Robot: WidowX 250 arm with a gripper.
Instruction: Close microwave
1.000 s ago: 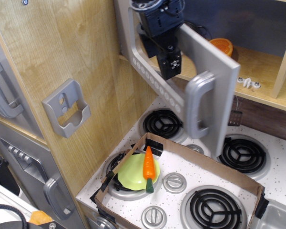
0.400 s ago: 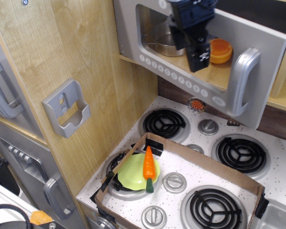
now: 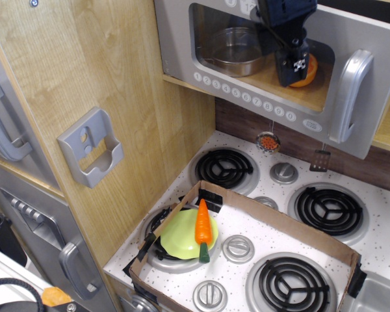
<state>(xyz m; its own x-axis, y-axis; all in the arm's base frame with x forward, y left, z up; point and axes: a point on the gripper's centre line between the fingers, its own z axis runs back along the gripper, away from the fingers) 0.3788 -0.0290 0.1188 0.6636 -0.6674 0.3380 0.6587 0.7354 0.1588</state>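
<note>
A toy kitchen of pale wood fills the view, its white speckled stovetop (image 3: 377,240) well below the claw. The silver-grey plastic microwave (image 3: 273,97) runs long left to right, door nearly flush, curved handle (image 3: 351,97) just right of the black claw (image 3: 292,68). Whether the claw is open is unclear.

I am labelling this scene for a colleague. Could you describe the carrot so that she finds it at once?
Look at the white speckled stovetop and its open cardboard box. At the box's left end a light green plate covers a burner, and the carrot lies on it: the only long orange piece, dark green at its end.
</note>
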